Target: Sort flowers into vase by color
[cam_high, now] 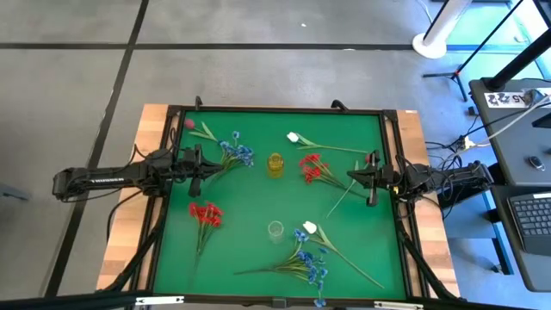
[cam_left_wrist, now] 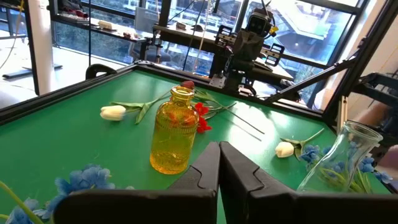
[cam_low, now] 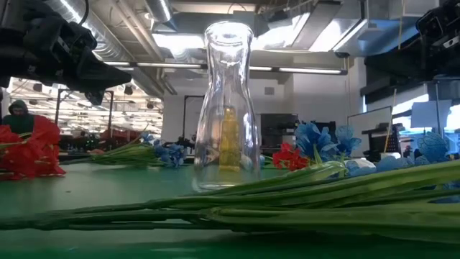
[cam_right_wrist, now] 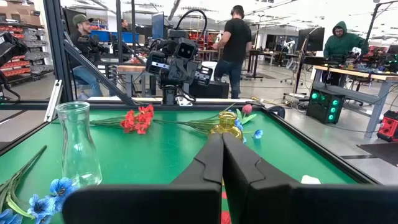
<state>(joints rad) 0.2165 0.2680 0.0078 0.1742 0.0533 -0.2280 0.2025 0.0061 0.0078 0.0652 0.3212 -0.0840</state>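
Both arms hover over the green mat, and each gripper is shut on nothing. My left gripper [cam_high: 203, 167] [cam_left_wrist: 219, 163] is beside a blue cluster [cam_high: 234, 155] and points at the yellow vase [cam_high: 275, 164] [cam_left_wrist: 173, 130]. My right gripper [cam_high: 355, 176] [cam_right_wrist: 222, 163] is just right of a red cluster [cam_high: 312, 168]. The clear vase [cam_high: 275, 230] [cam_low: 228, 108] stands upright nearer the front. Lying flat on the mat are a pink bud [cam_high: 188, 123], a white bud [cam_high: 294, 137], another red cluster [cam_high: 205, 213], a second white bud [cam_high: 309, 226] and a blue cluster [cam_high: 310, 263].
A dark raised frame [cam_high: 275, 109] rims the mat. Long green stems [cam_low: 287, 205] lie across the front of the mat. Beyond the table, people [cam_right_wrist: 236, 37] stand at workbenches. A stretch of bare mat [cam_high: 250, 198] lies between the two vases.
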